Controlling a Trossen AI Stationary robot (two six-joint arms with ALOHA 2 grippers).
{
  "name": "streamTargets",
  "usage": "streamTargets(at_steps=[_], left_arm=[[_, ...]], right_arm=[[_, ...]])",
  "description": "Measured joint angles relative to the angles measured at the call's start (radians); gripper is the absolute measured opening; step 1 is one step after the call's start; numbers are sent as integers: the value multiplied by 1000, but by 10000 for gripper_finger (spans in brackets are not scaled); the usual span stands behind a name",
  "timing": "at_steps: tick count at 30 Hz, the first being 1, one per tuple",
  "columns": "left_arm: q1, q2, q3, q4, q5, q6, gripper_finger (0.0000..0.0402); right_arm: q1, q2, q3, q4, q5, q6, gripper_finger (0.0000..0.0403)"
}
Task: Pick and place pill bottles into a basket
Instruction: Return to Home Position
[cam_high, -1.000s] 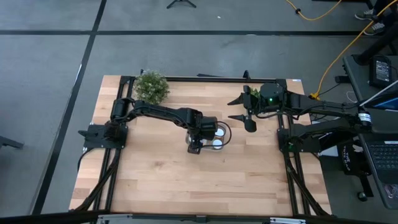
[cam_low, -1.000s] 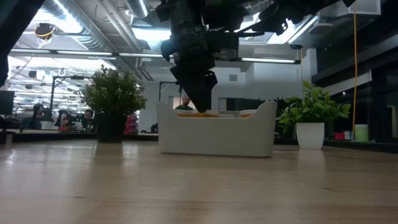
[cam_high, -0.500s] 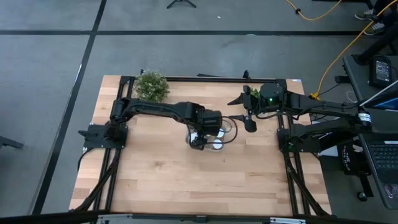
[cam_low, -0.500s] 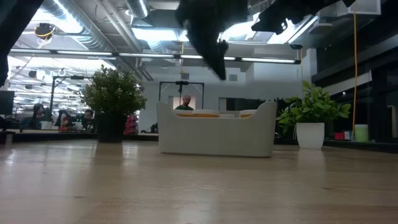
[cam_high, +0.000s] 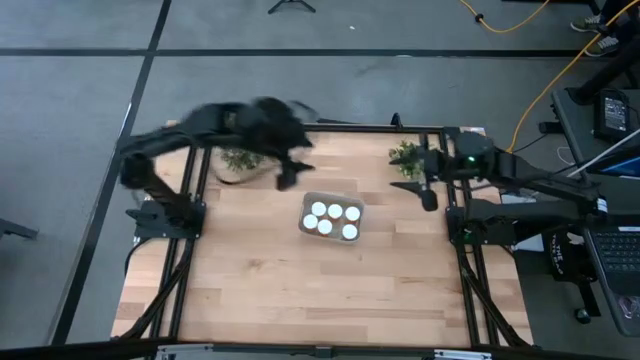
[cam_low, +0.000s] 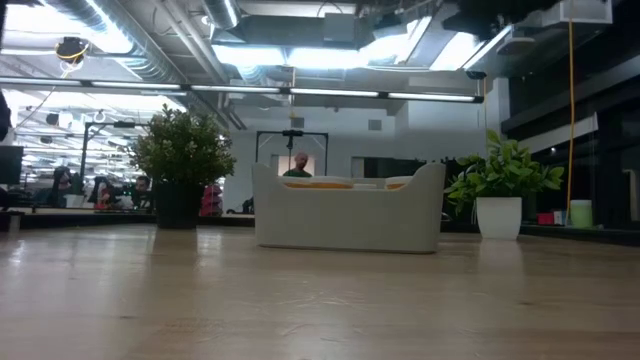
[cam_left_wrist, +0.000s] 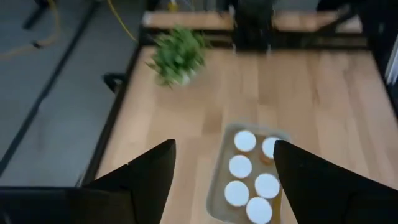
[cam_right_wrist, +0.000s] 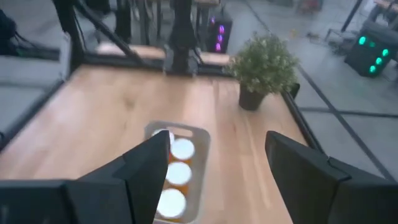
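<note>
The six pill bottles (cam_high: 335, 211) are standing upright inside the basket (cam_low: 345, 220), white caps up in two rows of three, packed side by side, which I judge is what is letting all six fit between the low walls; in the low view only white caps and a strip of orange are peeking over the rim. No bottle is showing outside it, so the placing looks done, with only the arms' parking left.

The left tool (cam_left_wrist: 224, 149) is hanging high over the back-left part of the worktop (cam_high: 260, 270), near the bushy potted plant (cam_low: 182, 150), its fingers spread wide and carrying nothing; the arm's outline is showing blurred in the high view. The right tool (cam_right_wrist: 217, 138) is waiting at the right edge, beside the leafy plant in a white pot (cam_low: 500, 180), likewise spread and empty; both are sitting well apart from the basket, probably so that nothing gets knocked.

The worktop is pale wooden planking in a dark frame, lying flat, with the basket near its middle; around it a grey floor is running off, crossed by a yellow cable (cam_high: 540, 100); beyond, long ceiling lights are glowing over an open workspace, and people are sitting far off.
</note>
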Motion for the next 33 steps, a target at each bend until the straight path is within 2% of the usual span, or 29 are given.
streamTargets(at_steps=[6, 10, 15, 18, 19, 21, 23, 26, 29, 33], left_arm=[[39, -322, -270, 150, 12, -110, 265], [39, -533, -464, 239, -61, -234, 265], [38, -752, -655, 117, -156, -284, 265], [24, -878, -844, 127, -248, -390, 265], [13, -919, -921, 165, -241, -400, 265], [-6, -1014, -1108, 326, -143, -395, 265], [-16, -1119, -1293, 554, 14, -382, 265], [-14, -1246, -1538, 853, 157, -420, 265], [-13, -1346, -1722, 935, 185, -486, 265], [-14, -1477, -1877, 1037, 243, -519, 265]], right_arm=[[-6, -236, -246, 174, -24, 183, 267], [-4, -370, -384, 279, -19, 279, 267], [-4, -474, -453, 267, 98, 292, 267], [-4, -502, -459, 271, 185, 262, 267], [-4, -505, -459, 272, 204, 248, 267], [-4, -506, -459, 273, 223, 234, 267], [-4, -506, -459, 275, 225, 237, 267], [-4, -506, -459, 275, 225, 256, 267], [-4, -506, -459, 275, 227, 256, 267], [-4, -506, -459, 275, 227, 260, 267]])
